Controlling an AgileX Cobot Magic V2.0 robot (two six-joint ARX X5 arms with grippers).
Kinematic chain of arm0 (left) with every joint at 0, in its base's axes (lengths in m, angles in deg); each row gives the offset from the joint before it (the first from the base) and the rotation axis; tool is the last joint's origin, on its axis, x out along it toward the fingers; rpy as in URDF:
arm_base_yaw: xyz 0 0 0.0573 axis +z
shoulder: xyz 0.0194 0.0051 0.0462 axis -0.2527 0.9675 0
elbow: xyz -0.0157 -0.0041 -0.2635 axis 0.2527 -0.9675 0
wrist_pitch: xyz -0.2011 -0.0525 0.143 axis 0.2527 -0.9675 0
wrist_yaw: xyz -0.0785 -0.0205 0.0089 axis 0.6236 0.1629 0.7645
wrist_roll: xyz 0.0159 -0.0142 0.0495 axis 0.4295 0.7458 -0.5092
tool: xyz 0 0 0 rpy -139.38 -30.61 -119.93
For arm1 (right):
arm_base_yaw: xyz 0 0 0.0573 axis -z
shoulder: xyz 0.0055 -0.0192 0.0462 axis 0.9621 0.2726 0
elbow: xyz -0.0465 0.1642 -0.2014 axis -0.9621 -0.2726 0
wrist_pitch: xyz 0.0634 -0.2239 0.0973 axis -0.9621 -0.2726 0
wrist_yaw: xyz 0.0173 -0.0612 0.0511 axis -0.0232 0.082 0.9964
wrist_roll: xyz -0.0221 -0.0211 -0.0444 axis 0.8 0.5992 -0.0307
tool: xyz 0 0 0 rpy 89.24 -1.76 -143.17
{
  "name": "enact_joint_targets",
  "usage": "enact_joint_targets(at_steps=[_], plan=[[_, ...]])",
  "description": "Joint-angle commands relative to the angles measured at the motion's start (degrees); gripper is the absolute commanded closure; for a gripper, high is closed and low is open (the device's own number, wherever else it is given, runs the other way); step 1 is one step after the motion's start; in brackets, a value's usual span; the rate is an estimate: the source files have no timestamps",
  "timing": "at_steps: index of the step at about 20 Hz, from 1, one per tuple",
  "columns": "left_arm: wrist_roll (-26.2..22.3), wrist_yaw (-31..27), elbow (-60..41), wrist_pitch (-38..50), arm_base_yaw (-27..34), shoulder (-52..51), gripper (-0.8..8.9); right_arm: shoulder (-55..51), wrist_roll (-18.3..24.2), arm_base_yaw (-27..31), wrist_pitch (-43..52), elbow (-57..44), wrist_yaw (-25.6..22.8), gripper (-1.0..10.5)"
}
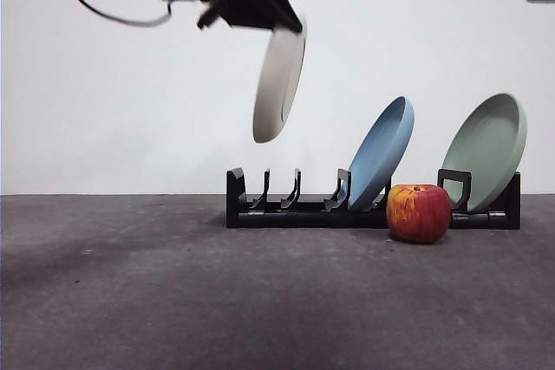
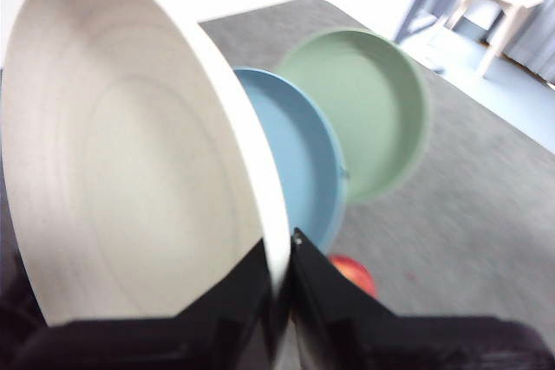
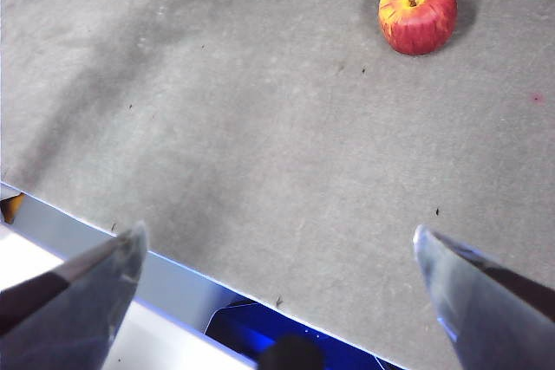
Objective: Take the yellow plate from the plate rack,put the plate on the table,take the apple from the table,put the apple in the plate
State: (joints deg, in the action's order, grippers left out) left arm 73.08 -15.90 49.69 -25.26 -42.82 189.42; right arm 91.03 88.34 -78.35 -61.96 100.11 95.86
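Front view showed the left gripper [image 1: 279, 28] high above the table [image 1: 173, 301], its fingers pinching the rim of the yellow plate [image 1: 278, 84], which hung on edge in the air, clear of the plate rack [image 1: 286, 210]. The rack's slots at that end stood vacant. A blue plate [image 1: 381, 152] leaned in a middle slot; a sage-green plate [image 1: 490, 152] leaned at the far end. The apple [image 1: 419, 212] sat on the table just in front of the rack, between those two plates. The right gripper [image 3: 277, 283] hovered well apart from the apple, fingers spread wide and holding nothing.
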Motion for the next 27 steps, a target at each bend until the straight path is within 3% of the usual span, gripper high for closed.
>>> enact_joint_targets(at_steps=[1,3,5,7,9,13,20,24,27], plan=[[-7.41,0.39,0.09,-8.17,-2.12,-3.93,8.22,-0.04,-0.35,-0.13,0.35,0.22,-0.04,3.0],[-13.4,-4.9,0.09,-17.77,-5.27,-7.43,8.22,-0.04,-0.35,-0.13,0.37,0.22,-0.02,3.0],[-18.97,-16.28,0.09,-26.69,-9.75,-9.2,8.22,-0.04,-0.35,-0.13,0.35,0.22,-0.02,3.0],[-20.83,-25.64,0.0,-34.73,-14.03,-9.22,8.21,-0.04,-0.37,-0.13,0.35,0.22,-0.02,3.0],[-21.46,-31.52,-0.87,-39.12,-17.81,-9.14,8.2,-0.04,-0.37,-0.13,0.35,0.22,-0.02,3.0],[-19.91,-41.46,-7.91,-37.2,-25.05,-9.14,8.2,-0.04,-0.35,-0.13,0.35,0.22,0.02,3.2],[-21.27,-51.1,-25.62,-19.3,-32.28,-7.67,8.2,-0.04,-0.37,-0.13,0.37,0.22,0.07,3.2],[-21.68,-52.54,-27.32,-15.23,-34.71,-1.55,8.2,-0.04,-0.37,-0.13,0.35,0.22,0.04,3.2],[-21.62,-57.05,-27.32,-12.57,-35.98,2.58,8.2,-0.04,-0.37,-0.13,0.35,0.22,0.07,3.2]])
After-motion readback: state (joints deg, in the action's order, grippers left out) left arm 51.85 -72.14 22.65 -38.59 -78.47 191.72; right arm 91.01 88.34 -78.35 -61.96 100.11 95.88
